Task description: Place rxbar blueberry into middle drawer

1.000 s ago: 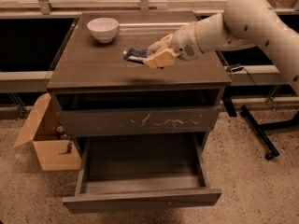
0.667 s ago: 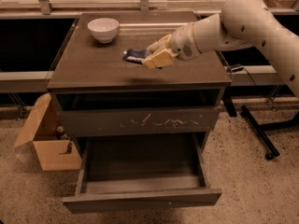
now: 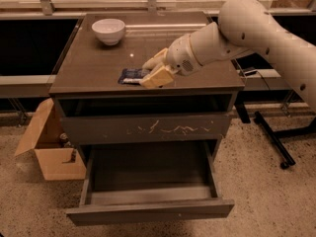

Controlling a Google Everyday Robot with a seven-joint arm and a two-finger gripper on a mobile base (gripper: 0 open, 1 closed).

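Note:
The rxbar blueberry (image 3: 129, 76), a small flat bar in a dark blue wrapper, is just above or on the brown cabinet top (image 3: 94, 68), near its front edge. My gripper (image 3: 144, 75) comes in from the right and is shut on the bar's right end, with one cream finger (image 3: 154, 62) behind it and one in front. The middle drawer (image 3: 150, 212), with a plain flat front, is pulled out wide at the bottom of the cabinet, and its inside shows nothing in it. It lies below and in front of the gripper.
A white bowl (image 3: 108, 30) stands at the back left of the cabinet top. A grey front with white scratch marks (image 3: 148, 129) sits shut above the open drawer. An open cardboard box (image 3: 49, 149) is on the floor at left. A black stand leg (image 3: 274, 137) is at right.
My gripper has moved left and toward the front edge of the cabinet top, and the blue bar has moved with it. The bowl and the drawers have not moved.

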